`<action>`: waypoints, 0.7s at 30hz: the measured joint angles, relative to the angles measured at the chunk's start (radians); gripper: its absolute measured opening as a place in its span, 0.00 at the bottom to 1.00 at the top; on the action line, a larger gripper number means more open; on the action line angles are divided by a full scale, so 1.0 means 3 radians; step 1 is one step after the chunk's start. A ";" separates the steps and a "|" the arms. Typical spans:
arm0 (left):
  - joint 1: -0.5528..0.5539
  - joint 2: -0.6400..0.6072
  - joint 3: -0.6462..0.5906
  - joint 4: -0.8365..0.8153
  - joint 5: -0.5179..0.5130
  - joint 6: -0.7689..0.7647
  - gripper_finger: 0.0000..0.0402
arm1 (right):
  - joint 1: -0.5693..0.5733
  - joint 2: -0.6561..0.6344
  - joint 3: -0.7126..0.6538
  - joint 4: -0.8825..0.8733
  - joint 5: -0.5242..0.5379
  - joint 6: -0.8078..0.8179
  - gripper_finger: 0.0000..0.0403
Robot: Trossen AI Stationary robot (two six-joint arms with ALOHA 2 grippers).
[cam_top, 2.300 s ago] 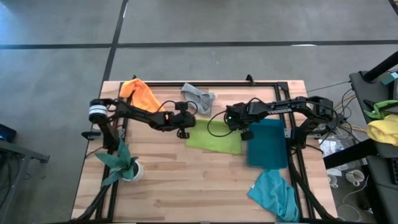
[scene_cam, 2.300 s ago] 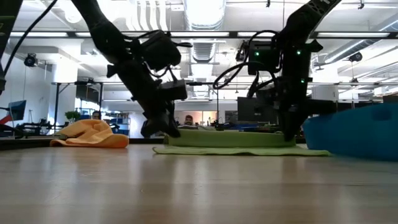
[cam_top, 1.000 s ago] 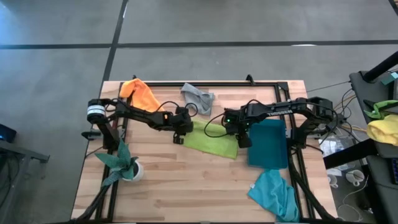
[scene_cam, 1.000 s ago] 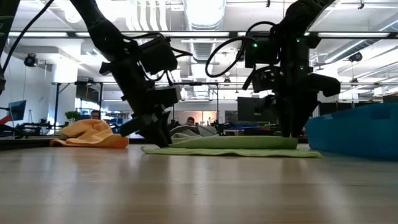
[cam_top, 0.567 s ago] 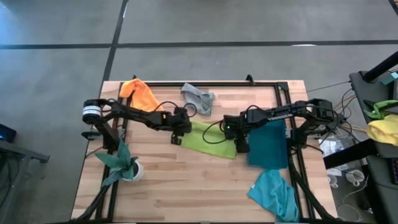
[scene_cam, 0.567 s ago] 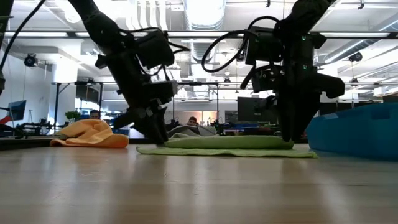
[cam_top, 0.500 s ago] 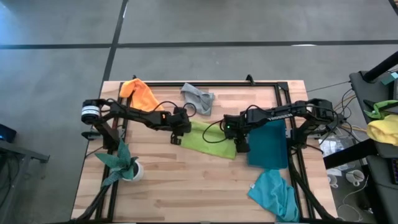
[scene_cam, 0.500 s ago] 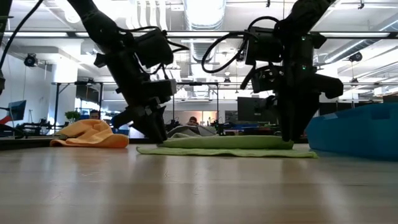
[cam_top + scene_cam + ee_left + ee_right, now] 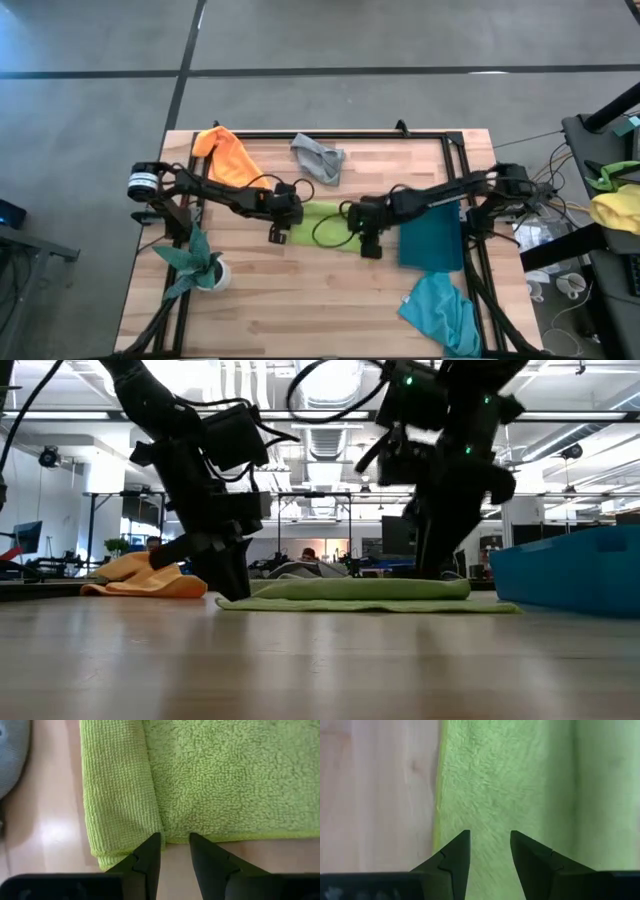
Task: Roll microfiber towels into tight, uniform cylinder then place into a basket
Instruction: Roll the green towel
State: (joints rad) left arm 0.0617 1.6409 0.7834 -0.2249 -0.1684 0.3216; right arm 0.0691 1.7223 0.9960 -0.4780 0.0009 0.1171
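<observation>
Lime green towel (image 9: pixel 318 222): flat at mid-worktop, one long edge folded or rolled over into a narrow band, seen in left wrist view; between the two pincers
Left pincer (image 9: pixel 276 234): down at the towel's left end; fingers (image 9: pixel 148 857) slightly parted at the cloth's edge beside the fold, nothing gripped between them
Right pincer (image 9: pixel 370 246): down at the towel's right end, just beside the basket; fingers (image 9: pixel 455 856) slightly parted over the green pile, holding nothing that can be seen
Basket (image 9: pixel 432 232): teal-blue, right of the green towel, nothing visible inside
Orange towel (image 9: pixel 226 154): bunched at far left corner of worktop (image 9: pixel 300 300)
Grey towel (image 9: pixel 319 157): crumpled near far edge, centre
Turquoise towel (image 9: pixel 443 312): heaped at near right corner, hanging over the edge
Plant in white pot (image 9: pixel 200 262): near left side
Yellow and green cloth heap (image 9: pixel 617 198): off the worktop, far right
</observation>
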 joint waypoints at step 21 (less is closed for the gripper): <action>-0.0248 -0.0849 -0.0021 -0.0744 0.0010 -0.0701 0.23 | 0.0205 0.0262 0.0579 0.0047 -0.0011 0.0158 0.34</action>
State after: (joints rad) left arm -0.0128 1.3863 0.7771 -0.4482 -0.1654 0.1112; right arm 0.1308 1.8008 1.1698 -0.4638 -0.0025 0.1644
